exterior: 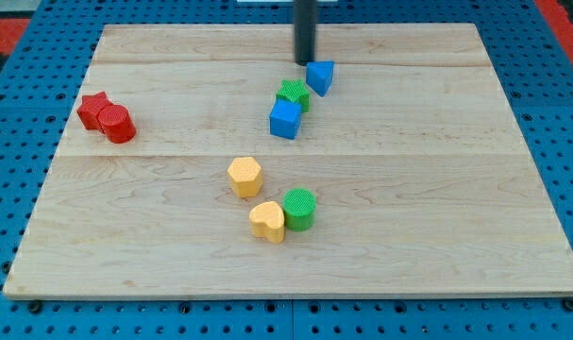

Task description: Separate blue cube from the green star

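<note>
The blue cube (pixel 285 120) sits near the middle top of the wooden board (pixel 437 189). The green star (pixel 293 94) touches its upper right side. A blue triangular block (pixel 320 76) lies just right of and above the star. My tip (pixel 305 62) comes down from the view's top and stands just left of and above the blue triangular block, above the green star, apart from the blue cube.
A red star (pixel 93 108) and a red cylinder (pixel 119 125) touch at the left. A yellow hexagon (pixel 244 177), a yellow heart (pixel 267 222) and a green cylinder (pixel 299 209) lie lower in the middle. A blue pegboard (pixel 550 94) surrounds the board.
</note>
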Robot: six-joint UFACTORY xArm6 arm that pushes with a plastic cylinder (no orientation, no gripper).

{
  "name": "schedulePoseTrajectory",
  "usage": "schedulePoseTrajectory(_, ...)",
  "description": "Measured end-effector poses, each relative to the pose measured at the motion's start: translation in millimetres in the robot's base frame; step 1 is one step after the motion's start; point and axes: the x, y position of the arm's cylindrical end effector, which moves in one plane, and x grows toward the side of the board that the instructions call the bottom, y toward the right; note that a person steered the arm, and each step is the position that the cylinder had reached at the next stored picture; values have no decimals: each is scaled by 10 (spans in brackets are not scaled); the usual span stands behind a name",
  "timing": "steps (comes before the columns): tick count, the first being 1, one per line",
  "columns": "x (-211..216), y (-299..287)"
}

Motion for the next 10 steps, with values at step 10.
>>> schedulePoseTrajectory(10, 1295, -851)
